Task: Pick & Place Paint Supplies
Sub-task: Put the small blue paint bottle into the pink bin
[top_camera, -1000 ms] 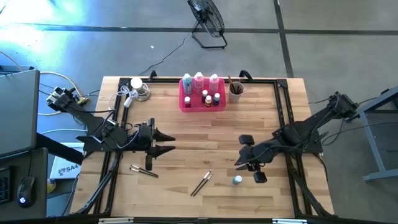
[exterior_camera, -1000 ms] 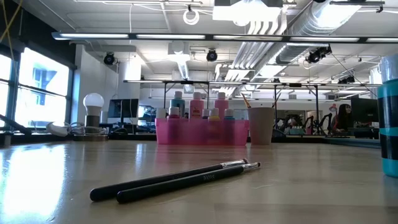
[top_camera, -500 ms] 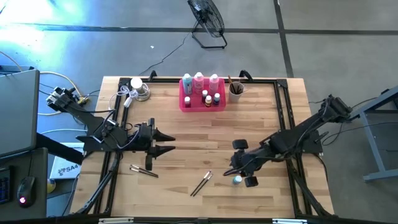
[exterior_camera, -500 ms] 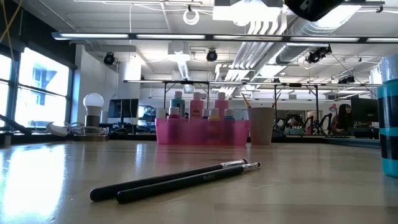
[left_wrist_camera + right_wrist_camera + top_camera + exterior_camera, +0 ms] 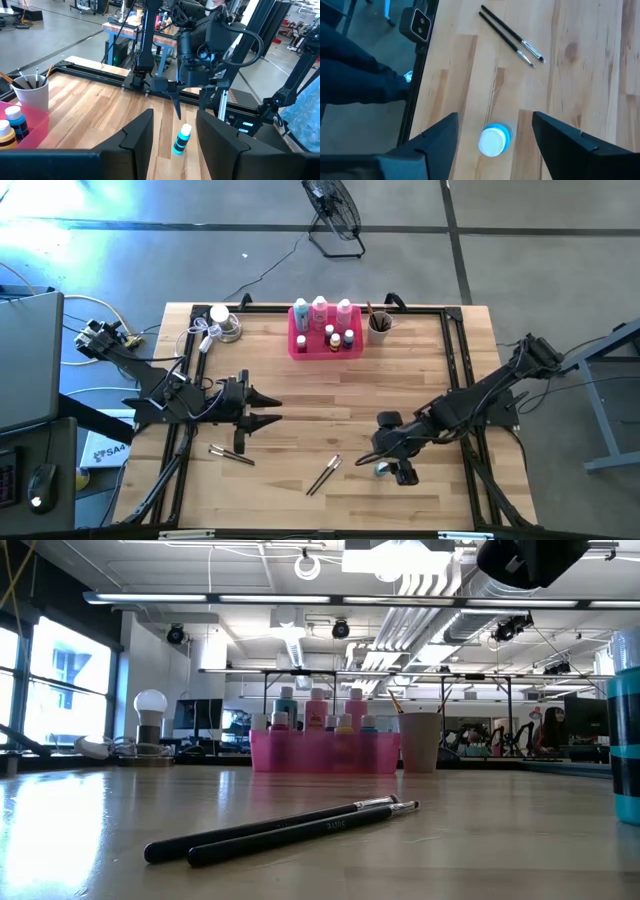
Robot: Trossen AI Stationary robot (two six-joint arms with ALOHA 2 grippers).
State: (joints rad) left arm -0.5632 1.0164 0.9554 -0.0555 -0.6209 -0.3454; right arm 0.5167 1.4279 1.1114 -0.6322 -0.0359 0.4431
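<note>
From above, the right gripper (image 5: 390,458) hangs over the near right part of the pale wooden table (image 5: 300,390), its fingers spread wide on either side of a small teal bottle with a white cap (image 5: 381,470) that stands upright there. Just left of it lies a pair of thin dark paintbrushes (image 5: 324,474); a second pair of brushes (image 5: 229,453) lies further left, near the left gripper (image 5: 262,408), which waits over the left side with fingers partly apart and nothing between them. At the far edge a bright pink rectangular tray (image 5: 296,346) holds tall white-capped bottles and tiny ones, with a pale beige cup (image 5: 379,330) just to its right.

At table height, the pair of paintbrushes (image 5: 280,829) lies close by, the teal bottle (image 5: 626,750) stands at the right edge, and the tray (image 5: 322,752) and cup (image 5: 418,741) stand far back.

The left wrist camera shows the teal bottle (image 5: 182,139) upright below the right gripper (image 5: 189,107).

The right wrist camera looks down on the bottle's white cap (image 5: 493,140) between its own open fingers (image 5: 438,140), not touching them, the brushes (image 5: 512,36) beyond.
</note>
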